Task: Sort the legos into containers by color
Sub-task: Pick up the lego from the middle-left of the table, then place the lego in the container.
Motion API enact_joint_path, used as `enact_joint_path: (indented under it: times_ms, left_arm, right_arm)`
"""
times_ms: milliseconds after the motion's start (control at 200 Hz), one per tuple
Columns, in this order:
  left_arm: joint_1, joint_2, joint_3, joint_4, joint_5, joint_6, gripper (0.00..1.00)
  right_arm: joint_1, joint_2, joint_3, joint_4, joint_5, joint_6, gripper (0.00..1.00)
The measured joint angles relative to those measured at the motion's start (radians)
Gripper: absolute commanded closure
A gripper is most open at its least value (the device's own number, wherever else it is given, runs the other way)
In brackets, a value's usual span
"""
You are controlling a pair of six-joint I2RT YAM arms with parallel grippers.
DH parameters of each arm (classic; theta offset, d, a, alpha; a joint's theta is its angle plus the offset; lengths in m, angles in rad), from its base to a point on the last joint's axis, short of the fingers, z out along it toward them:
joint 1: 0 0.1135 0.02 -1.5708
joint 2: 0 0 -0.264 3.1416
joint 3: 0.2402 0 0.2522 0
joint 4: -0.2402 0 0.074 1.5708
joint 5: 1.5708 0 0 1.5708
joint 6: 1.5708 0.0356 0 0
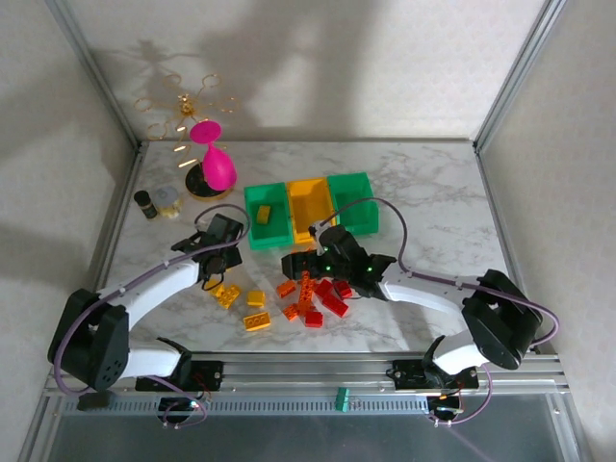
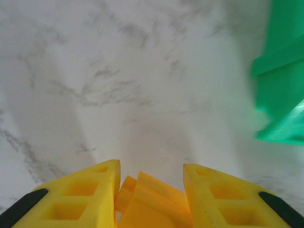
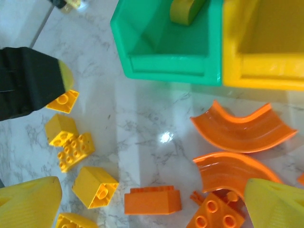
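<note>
- Top external: my landmark is the left green bin (image 1: pixel 269 239). The yellow-orange bin (image 1: pixel 306 229) touches its right wall, and the right green bin (image 1: pixel 356 207) sits beyond that. A yellow piece (image 1: pixel 265 212) lies inside the landmark bin, so I judge that yellow belongs there.
- Top external: the left gripper (image 1: pixel 212 274) is low at the table, near the bin's front-left corner, with loose yellow bricks (image 1: pixel 228 295) just beside it. The right gripper (image 1: pixel 292 262) hangs in front of the bin's right corner, over the orange and red pile (image 1: pixel 313 296).
- Left wrist: both fingers (image 2: pixel 80 194) are pressed in on a yellow brick (image 2: pixel 154 204), which is pinched between them. The bin's green wall rises ahead and to the right, well apart from the brick. The hold looks tilted, with the brick centred.
- Plan: lift straight up first so the brick clears its neighbours. Then swing forward and right over the bin's near rim, and let go low inside so it doesn't bounce out.
- Right wrist: the right gripper's jaws are spread wide and hold nothing. An orange brick (image 3: pixel 153 200) lies on the table between them. Two orange curved pieces (image 3: pixel 237 128) lie closer to the bin's front wall.
- Right wrist: the left gripper's dark body shows at the left edge, near the bin's front-left corner. The arms look close, so I'd hold the right arm off until the left has cleared the bin.
</note>
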Motion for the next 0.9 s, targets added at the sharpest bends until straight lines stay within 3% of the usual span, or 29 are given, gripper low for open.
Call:
enact_joint_path:
  times_ms: [190, 406, 896]
  left_arm:
    - [-0.046, 0.025, 0.171, 0.005, -0.004, 0.0, 0.68]
    - [-0.085, 0.234, 0.38, 0.024, -0.014, 0.002, 0.68]
    - [-0.094, 0.612, 0.646, 0.035, -0.066, 0.001, 0.6]
  right_arm:
    - [-0.087, -0.04, 0.004, -0.012, 0.008, 0.004, 0.01]
    - [-0.163, -0.065, 0.005, -0.024, 0.011, 0.015, 0.02]
    - [-0.182, -0.119, -0.005, -0.025, 0.012, 0.018, 0.01]
